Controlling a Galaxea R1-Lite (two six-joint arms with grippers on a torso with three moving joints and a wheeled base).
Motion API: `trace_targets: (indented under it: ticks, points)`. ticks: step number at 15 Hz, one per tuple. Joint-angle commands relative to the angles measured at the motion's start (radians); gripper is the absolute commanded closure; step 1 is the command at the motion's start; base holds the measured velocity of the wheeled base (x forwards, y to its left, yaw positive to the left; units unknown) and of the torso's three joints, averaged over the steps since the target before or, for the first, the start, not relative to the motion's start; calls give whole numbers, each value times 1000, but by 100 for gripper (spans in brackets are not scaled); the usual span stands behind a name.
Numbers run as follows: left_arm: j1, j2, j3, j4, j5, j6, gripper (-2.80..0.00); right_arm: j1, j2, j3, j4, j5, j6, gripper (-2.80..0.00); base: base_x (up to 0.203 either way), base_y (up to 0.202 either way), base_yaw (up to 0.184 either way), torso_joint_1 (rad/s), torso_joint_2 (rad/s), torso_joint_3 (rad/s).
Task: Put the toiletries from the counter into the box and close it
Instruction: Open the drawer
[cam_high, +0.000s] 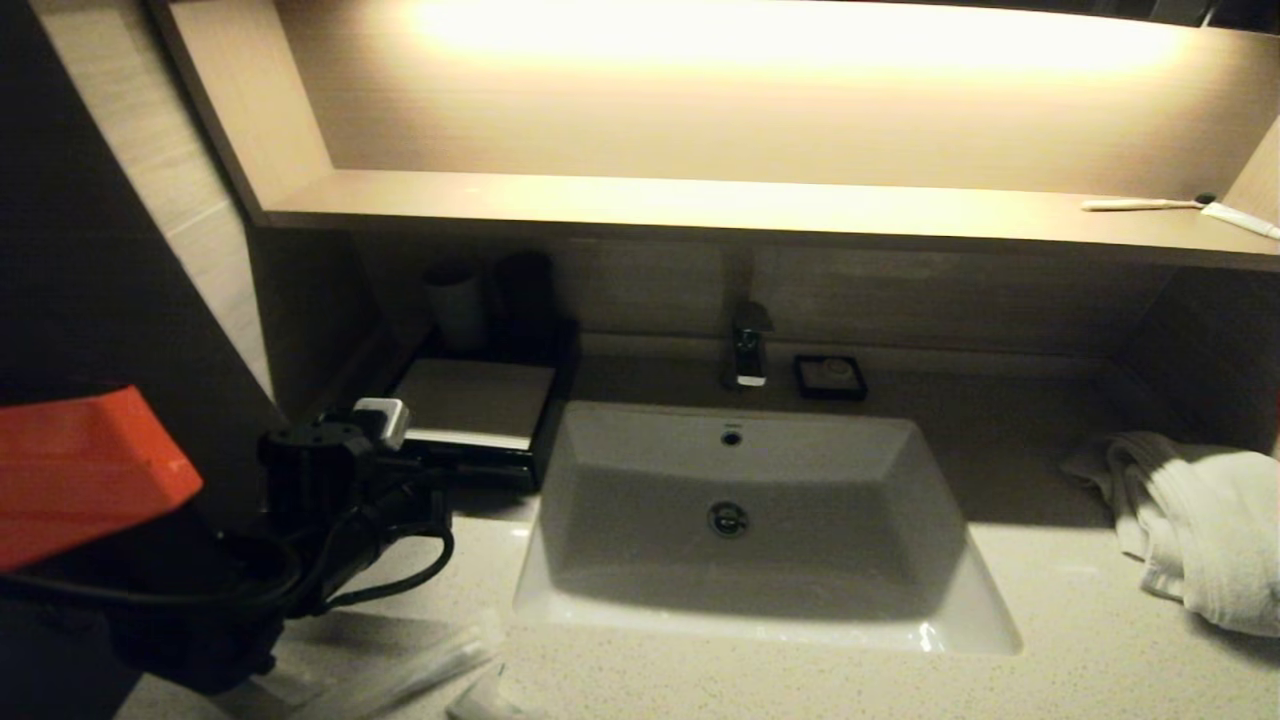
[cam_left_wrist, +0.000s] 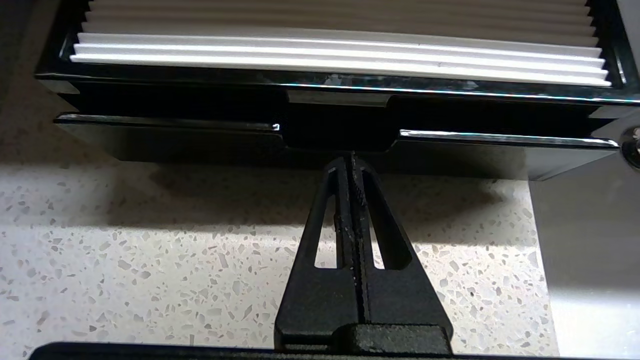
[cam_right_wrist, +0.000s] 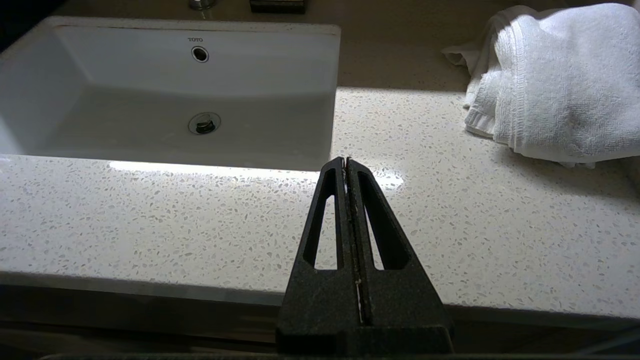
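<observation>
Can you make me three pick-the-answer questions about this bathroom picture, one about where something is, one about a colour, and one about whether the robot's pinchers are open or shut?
1. Where is the towel?
A. Inside the basin
B. On the counter, on the robot's right of the basin
C. On the lit shelf

2. What colour is the box's shiny frame?
A. Black
B. Red
C. Blue

3. How is the left end effector at the box's front?
A. Wide open
C. Holding the towel
B. Shut, with its tip at the notch in the drawer front

Answers:
1. B, the head view shows it heaped on the counter past the basin's right rim.
2. A, the left wrist view shows a glossy black front.
3. B, the fingers press together with nothing between them.
</observation>
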Motion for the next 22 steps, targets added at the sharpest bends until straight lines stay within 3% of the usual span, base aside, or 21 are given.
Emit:
trace_targets:
  ticks: [1, 22]
  points:
    - [0, 10, -7, -7, 2, 0, 0, 0, 0, 0, 0, 0, 0, 0, 0, 0, 0, 0, 0, 0]
    - [-2, 59, -87, -5, 29, 1, 0, 0, 0, 0, 0, 0, 0, 0, 0, 0, 0, 0, 0, 0]
